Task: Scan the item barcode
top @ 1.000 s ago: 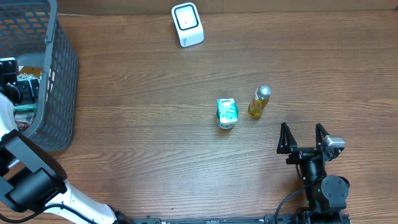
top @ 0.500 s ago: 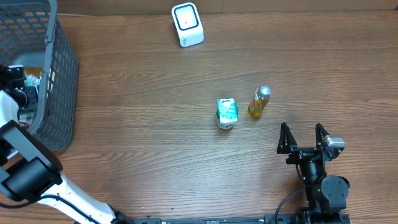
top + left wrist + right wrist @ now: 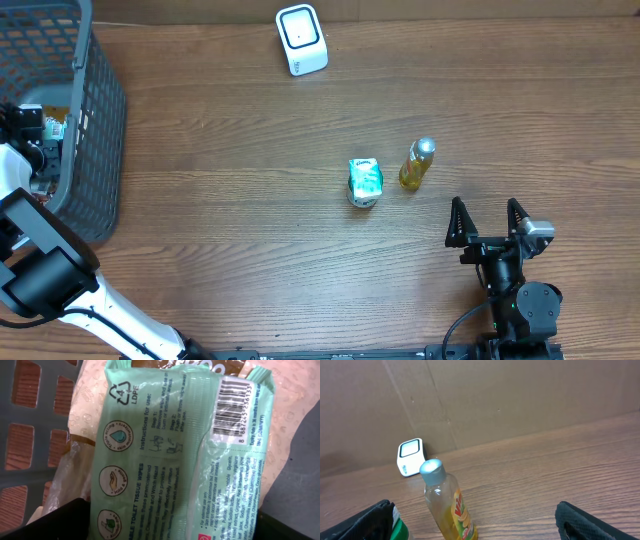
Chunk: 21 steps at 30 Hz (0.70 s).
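A pale green pack of toilet tissue wipes [image 3: 170, 445] lies in the grey basket [image 3: 95, 120] at the table's far left, on top of other wrapped goods. Its printed back faces up, with the barcode [image 3: 239, 410] at the upper right. My left gripper [image 3: 30, 125] reaches down into the basket and stands open [image 3: 175, 530], one black finger [image 3: 65, 517] on each side of the pack's near end. The white scanner [image 3: 301, 40] sits at the back middle of the table. My right gripper [image 3: 490, 222] rests open near the front right, holding nothing.
A yellow bottle with a silver cap [image 3: 417, 165] stands just ahead of the right gripper, also in the right wrist view [image 3: 447, 505]. A green-and-white carton [image 3: 365, 182] stands to its left. Basket walls [image 3: 30, 425] close in on the left gripper.
My left wrist has moved a little farther down inside the basket. The right arm, bottle, carton and scanner have not moved.
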{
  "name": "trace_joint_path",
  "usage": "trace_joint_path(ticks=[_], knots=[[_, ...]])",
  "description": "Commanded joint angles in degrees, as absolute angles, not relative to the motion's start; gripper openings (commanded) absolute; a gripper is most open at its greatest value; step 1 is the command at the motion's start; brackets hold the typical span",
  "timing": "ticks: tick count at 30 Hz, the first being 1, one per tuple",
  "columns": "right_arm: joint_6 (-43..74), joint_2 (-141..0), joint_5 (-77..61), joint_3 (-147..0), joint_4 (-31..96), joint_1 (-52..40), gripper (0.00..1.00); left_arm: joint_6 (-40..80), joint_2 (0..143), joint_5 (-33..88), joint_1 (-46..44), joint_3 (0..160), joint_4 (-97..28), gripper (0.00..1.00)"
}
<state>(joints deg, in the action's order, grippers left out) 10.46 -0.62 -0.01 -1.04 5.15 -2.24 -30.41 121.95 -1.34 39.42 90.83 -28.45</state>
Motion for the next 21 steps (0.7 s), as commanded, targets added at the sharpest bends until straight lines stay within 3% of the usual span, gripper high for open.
trace_joint_path(ticks=[1, 21], knots=[[10.2, -0.2, -0.1, -0.5, 4.8, -2.0, 1.0, -30.3, 126.3, -0.8, 40.0, 89.3, -29.9, 0.99], [10.2, -0.2, -0.1, -0.5, 4.8, -2.0, 1.0, -33.5, 123.1, -9.7, 35.9, 95.7, -32.6, 1.0]])
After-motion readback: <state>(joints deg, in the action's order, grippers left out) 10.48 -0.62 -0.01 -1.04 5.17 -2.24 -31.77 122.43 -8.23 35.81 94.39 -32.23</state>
